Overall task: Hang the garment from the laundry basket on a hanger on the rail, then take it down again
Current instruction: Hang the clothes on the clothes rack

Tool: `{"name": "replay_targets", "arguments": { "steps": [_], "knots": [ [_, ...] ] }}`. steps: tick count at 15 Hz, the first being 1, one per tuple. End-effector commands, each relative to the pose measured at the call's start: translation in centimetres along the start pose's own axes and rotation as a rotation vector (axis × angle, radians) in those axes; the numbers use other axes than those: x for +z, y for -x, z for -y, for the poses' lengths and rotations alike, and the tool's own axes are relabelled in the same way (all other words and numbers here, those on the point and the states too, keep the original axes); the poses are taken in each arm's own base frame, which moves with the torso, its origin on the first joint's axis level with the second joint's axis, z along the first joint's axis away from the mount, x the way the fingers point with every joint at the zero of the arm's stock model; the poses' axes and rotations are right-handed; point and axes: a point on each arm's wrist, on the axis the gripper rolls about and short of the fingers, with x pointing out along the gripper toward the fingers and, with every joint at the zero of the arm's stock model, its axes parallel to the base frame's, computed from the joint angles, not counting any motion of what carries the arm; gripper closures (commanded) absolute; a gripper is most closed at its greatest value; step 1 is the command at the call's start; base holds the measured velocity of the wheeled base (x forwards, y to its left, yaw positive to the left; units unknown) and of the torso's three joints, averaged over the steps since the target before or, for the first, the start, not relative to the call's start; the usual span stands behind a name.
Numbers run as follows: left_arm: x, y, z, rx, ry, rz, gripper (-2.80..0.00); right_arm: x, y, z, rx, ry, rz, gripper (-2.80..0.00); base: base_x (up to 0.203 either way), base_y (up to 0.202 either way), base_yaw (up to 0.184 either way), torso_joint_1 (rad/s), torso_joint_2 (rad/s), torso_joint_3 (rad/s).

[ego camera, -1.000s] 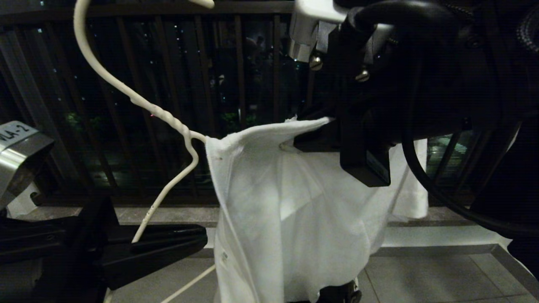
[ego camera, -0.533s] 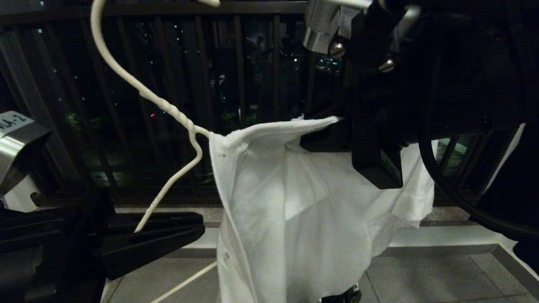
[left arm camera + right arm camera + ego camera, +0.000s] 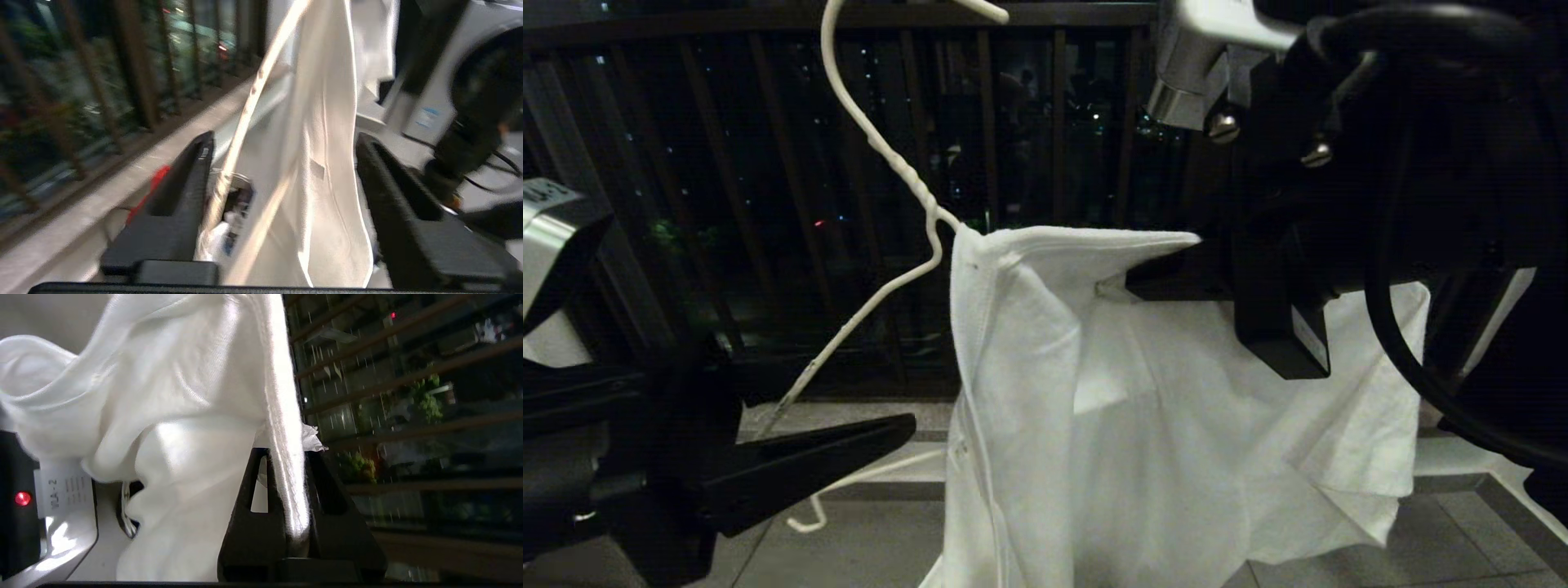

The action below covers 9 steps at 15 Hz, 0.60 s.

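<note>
A white T-shirt [image 3: 1143, 408] hangs half-threaded on a thin wire hanger [image 3: 882, 155] before the dark bars of a balcony railing [image 3: 1029, 122] at night. The right claw [image 3: 1168, 273], reaching in from the robot's right at shoulder height, is closed tight on a bunched edge of the shirt near the collar; its wrist view shows a ribbed seam pinched between the two black fingers [image 3: 253, 522]. The left claw [image 3: 792, 478] sits lower on the robot's left with its jaws standing wide and holding nothing (in its wrist view the hanger's bare arm and the shirt's hem dangle loose between the fingers [image 3: 179, 196]). The shirt lies to the right of and above that open claw, draped in long soft folds running straight down. The hanger's uncovered arm slants down toward the left claw, its small end hook just beneath the fingers, so the left claw looks the nearer one for any fresh hold on the wire. The wire is slim, with a twisted neck and chipped paint; the cotton is matte, limp and creased. The rail itself is out of view above, and the laundry basket cannot be picked out.
</note>
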Motion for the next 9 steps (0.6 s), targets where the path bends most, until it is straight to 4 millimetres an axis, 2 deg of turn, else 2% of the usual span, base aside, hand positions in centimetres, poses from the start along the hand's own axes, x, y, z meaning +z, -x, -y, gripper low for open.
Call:
{"name": "replay_targets", "arguments": {
  "steps": [1, 5, 9],
  "knots": [
    [0.7, 0.5, -0.4, 0.041, -0.016, 0.023, -2.8, -0.4, 0.4, 0.0, -0.002, 0.002, -0.012, 0.0, 0.0, 0.0, 0.0, 0.0, 0.0, 0.0],
    [1.6, 1.2, -1.2, 0.117, -0.037, 0.053, -2.8, -0.9, 0.4, 0.3, -0.01, 0.002, -0.03, 0.0, 0.0, 0.0, 0.0, 0.0, 0.0, 0.0],
    [3.9, 2.1, -0.5, 0.141, 0.023, 0.14, -2.8, -1.6, 0.2, 1.1, -0.039, -0.018, -0.055, 0.0, 0.0, 0.0, 0.0, 0.0, 0.0, 0.0]
  ]
}}
